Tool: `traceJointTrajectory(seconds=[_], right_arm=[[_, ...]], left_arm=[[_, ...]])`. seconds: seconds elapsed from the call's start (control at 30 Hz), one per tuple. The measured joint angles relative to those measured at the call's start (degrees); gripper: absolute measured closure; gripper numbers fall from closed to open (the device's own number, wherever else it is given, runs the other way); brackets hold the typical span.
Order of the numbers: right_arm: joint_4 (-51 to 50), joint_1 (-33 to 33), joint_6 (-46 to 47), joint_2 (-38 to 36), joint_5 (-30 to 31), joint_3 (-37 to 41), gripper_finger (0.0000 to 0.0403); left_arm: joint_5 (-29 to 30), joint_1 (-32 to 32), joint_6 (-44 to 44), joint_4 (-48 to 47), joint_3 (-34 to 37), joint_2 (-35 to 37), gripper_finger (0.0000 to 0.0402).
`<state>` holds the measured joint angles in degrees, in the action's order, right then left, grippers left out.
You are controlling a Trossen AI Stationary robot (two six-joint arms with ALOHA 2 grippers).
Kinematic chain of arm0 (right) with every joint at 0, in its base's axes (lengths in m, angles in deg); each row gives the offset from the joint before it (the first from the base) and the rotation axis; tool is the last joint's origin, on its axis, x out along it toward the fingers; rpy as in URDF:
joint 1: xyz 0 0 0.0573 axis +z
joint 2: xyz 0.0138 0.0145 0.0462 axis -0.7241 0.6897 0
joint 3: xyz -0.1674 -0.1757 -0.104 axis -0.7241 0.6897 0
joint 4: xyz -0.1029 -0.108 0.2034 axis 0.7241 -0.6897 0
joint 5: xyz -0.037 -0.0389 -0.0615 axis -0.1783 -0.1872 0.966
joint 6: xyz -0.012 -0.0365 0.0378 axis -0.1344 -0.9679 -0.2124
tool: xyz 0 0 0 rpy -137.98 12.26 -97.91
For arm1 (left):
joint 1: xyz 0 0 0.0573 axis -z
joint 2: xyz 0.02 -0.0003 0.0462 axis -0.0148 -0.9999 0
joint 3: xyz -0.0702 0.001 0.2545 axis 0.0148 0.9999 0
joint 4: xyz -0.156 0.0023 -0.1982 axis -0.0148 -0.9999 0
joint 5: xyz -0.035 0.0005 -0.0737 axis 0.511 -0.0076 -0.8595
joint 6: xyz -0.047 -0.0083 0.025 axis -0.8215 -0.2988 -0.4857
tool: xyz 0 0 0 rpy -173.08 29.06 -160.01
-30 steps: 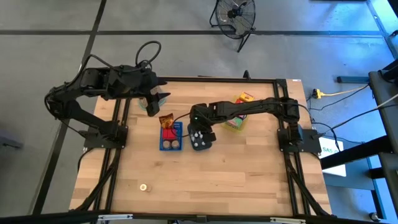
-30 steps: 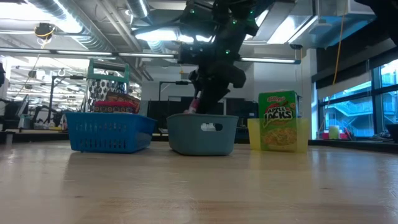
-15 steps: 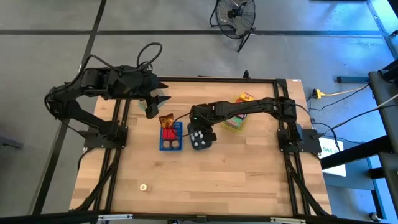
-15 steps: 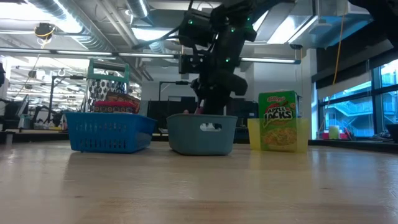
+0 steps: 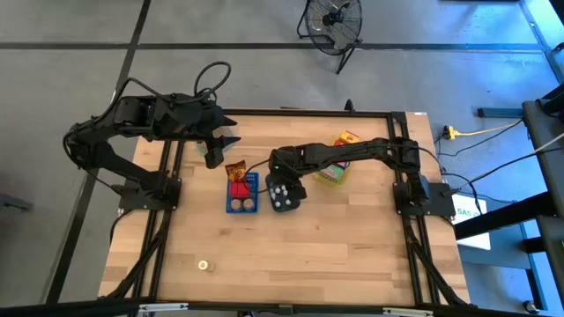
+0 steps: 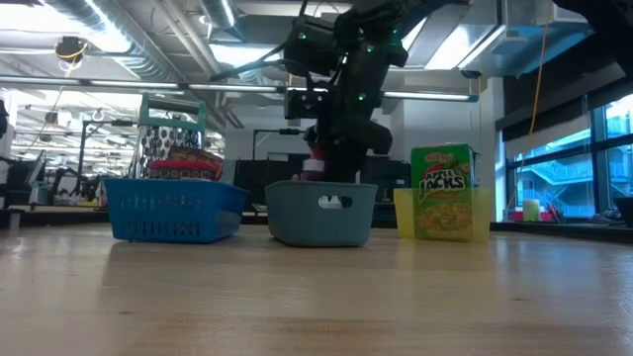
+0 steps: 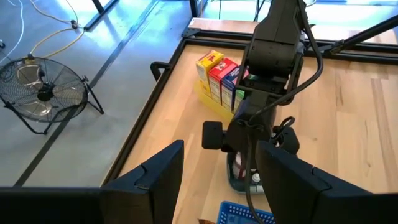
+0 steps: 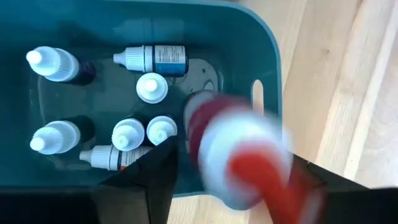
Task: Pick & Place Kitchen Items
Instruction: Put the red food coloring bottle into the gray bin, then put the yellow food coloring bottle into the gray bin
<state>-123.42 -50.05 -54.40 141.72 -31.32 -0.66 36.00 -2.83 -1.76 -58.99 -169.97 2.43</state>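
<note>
From above, my right tool (image 5: 280, 179) hung over the grey tub (image 5: 285, 199); my left tool (image 5: 222, 139), parted and empty, waited apart. Past my right wrist, seven white-capped bottles (image 8: 151, 87) lay in the tub; a blurred red-and-white bottle (image 8: 244, 155) sat between open fingers, loose.

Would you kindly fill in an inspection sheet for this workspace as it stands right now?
Surface: wooden table, mostly bare at the near side.
Job's things: small white-capped bottles in the grey-blue tray; cartons in the yellow tray; packets in the blue tray; a red-and-white bottle, blurred, between the right fingers.
Clutter: small round object alone near the table's front.
Grippers: right gripper over the grey-blue tray; left gripper open, empty, near the back left.
Cables: yellow cord on the floor at right.
Surroundings: floor fan behind the table.
</note>
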Motion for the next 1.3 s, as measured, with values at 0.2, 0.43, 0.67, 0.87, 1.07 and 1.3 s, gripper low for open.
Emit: traceJointTrajectory(seconds=[0.2, 0.43, 0.67, 0.87, 1.07, 1.3], right_arm=[[0.02, 0.02, 0.14, 0.0, 0.01, 0.02, 0.0172], [-4.06, 1.0, 2.27, 0.04, 6.88, -3.96, 0.0162], [-12.51, 2.84, 4.52, 0.02, 8.56, -10.39, 0.0162], [-21.86, 4.73, 8.3, 0.02, 12.26, -13.76, 0.0162], [-29.83, 7.5, 13.01, 0.0, 13.49, -15.97, 0.0163], [-37.33, 11.34, 20.03, 0.0, 13.49, -18.36, 0.0163]], left_arm=[[0.0, 0.0, -0.03, 0.0, 0.0, 0.0, 0.0206], [0.0, 0.0, -0.45, 0.0, 0.0, 0.0, 0.0206], [-0.02, 0.0, -2.02, -0.45, 0.0, 0.0, 0.0206], [-0.02, 1.63, -4.51, -1.52, 0.0, 0.0, 0.0206], [-0.02, 7.28, -10.9, -5.75, 0.0, 0.0, 0.0206], [4.48, 18.09, -20.21, -8.5, 0.0, 0.02, 0.0206]])
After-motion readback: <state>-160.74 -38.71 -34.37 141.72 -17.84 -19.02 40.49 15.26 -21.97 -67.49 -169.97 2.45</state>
